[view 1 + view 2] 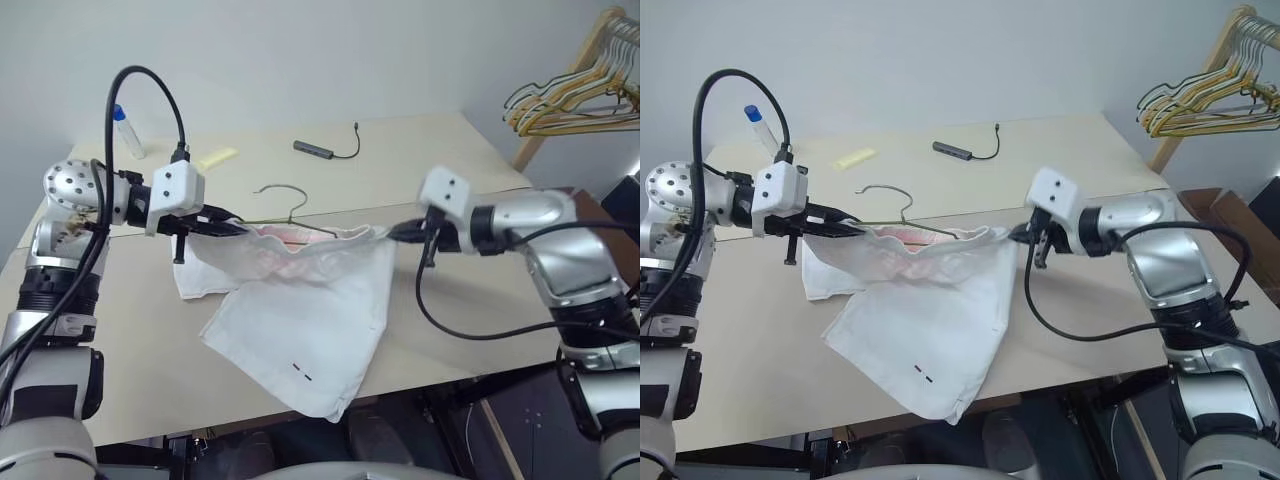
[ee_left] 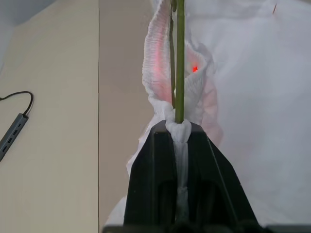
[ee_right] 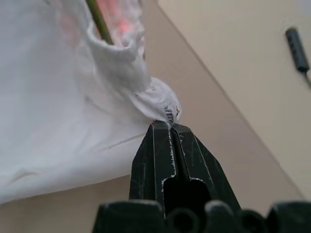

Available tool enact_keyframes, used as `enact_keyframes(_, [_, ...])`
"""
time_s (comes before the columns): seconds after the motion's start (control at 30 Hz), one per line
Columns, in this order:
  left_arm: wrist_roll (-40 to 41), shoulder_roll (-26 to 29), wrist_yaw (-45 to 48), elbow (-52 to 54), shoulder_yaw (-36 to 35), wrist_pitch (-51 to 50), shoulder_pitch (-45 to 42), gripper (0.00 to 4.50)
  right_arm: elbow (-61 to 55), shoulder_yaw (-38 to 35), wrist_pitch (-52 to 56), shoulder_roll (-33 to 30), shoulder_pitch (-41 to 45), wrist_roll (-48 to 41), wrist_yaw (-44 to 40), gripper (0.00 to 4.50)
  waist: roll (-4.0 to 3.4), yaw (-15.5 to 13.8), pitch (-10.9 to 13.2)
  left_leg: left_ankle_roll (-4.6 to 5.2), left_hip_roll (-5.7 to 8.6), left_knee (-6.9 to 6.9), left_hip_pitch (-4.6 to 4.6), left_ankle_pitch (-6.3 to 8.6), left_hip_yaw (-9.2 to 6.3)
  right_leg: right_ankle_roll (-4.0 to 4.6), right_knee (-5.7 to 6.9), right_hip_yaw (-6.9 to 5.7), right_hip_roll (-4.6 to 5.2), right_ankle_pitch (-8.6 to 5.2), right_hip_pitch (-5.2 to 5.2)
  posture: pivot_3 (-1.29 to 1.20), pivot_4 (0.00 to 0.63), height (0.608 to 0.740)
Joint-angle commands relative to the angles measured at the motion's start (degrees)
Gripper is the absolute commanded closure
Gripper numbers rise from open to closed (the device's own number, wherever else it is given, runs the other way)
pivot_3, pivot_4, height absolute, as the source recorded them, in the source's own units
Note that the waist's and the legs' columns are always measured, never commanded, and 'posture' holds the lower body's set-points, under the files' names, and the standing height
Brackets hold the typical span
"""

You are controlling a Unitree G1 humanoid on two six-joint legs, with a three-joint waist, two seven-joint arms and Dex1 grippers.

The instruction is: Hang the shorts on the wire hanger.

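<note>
2 pincers [image 1: 232, 228] [image 1: 392, 233], 1 shorts [image 1: 310, 330], 1 wire hanger [image 1: 283, 200]

Beige table [image 1: 150, 360] bears a tube [image 1: 127, 131], yellow slip [image 1: 218, 157] (flat), cabled adapter [image 1: 314, 149].

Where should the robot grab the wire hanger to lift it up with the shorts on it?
Best bet is the small hook of the wire hanger, coming from above. It rises bare above the shorts, while the rest of the wire runs inside the waistband. Both the left end effector and right end effector are already shut on the waistband ends, so one would have to let go.
</note>
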State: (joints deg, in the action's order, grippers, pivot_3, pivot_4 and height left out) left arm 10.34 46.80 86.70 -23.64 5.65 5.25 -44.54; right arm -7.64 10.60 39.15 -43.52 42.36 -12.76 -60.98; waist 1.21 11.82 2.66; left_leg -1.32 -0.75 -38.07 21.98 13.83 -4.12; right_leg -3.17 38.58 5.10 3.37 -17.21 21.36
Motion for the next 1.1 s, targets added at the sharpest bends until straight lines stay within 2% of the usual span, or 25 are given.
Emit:
enact_keyframes(0.03, [-0.2, -1.2, -2.2, -0.8, -0.9, 1.6, -1.5, 4.5, -6.2, -0.6, 2.5, -0.2, 2.8, -3.0, -1.5, 4.48, 0.0, 0.0, 0.0, 0.0, -0.01, 0.0, 0.0, 0.0, -0.03, 0.0, 0.0, -0.03, 0.0, 0.0, -0.01, -0.15, 0.0, 0.74])
enact_keyframes(0.13, [1.9, -2.4, -2.0, -0.2, -1.9, 0.5, -2.1, 4.5, -7.4, 1.1, 3.1, 0.5, 3.2, -3.0, -1.4, 4.48, 0.0, -0.3, 0.0, 0.0, 0.01, -0.01, 0.04, 0.0, -0.06, 0.0, -0.02, -0.07, 0.03, 0.0, -0.03, -0.15, 0.0, 0.74])
enact_keyframes(0.27, [4.8, -2.4, -0.4, 1.4, -3.1, -1.4, -2.0, 4.5, -5.0, 4.9, 0.1, 0.9, 3.3, 2.2, 1.0, 4.48, 0.0, -0.1, 0.0, 0.0, 0.01, -0.02, 0.05, 0.0, -0.06, 0.0, -0.02, -0.07, 0.03, 0.0, -0.01, -0.15, 0.0, 0.74])
enact_keyframes(0.43, [4.2, -1.6, -0.2, 1.6, -2.8, -1.4, -0.9, 4.5, -3.9, 4.9, -3.4, 0.8, 3.1, 4.2, 2.1, 4.48, 0.0, 0.0, 0.0, 0.0, 0.01, -0.02, 0.05, 0.0, -0.07, 0.0, 0.0, -0.07, 0.02, 0.0, 0.01, -0.14, 0.0, 0.74])
enact_keyframes(0.47, [4.1, -1.5, -0.2, 1.7, -2.7, -1.4, -0.8, 4.5, -3.9, 4.7, -4.1, 0.8, 3.0, 4.0, 1.7, 4.02, 0.0, 0.0, 0.0, 0.0, 0.01, -0.02, 0.05, 0.0, -0.07, 0.0, 0.0, -0.06, 0.02, 0.0, 0.01, -0.14, 0.0, 0.74])
enact_keyframes(0.5, [4.1, -1.5, -0.3, 1.8, -2.7, -1.4, -0.7, 4.5, -4.1, 4.6, -4.5, 0.6, 2.7, 3.8, 1.2, 3.86, 0.0, 0.0, 0.0, 0.0, 0.01, -0.02, 0.04, 0.0, -0.07, 0.0, 0.0, -0.06, 0.01, 0.0, 0.01, -0.14, 0.0, 0.74])
enact_keyframes(0.73, [3.9, -1.5, -0.6, 1.8, -2.5, -1.3, -0.8, 4.5, -3.9, 5.0, -9.2, 0.3, 1.4, 4.2, -0.3, 1.41, 0.0, 0.0, 0.0, 0.0, 0.01, -0.02, 0.05, 0.0, -0.07, 0.0, 0.0, -0.07, 0.02, 0.0, 0.0, -0.14, 0.0, 0.74])
enact_keyframes(1.1, [5.1, -1.5, 1.3, 2.7, -2.6, -1.9, -0.9, 4.5, 1.9, 6.1, -11.1, 4.3, 3.4, 4.2, -1.0, 1.41, 0.0, 0.1, 0.0, 0.0, 0.01, -0.02, 0.02, 0.0, -0.07, 0.0, 0.02, -0.07, 0.01, 0.0, -0.01, -0.15, 0.0, 0.74])
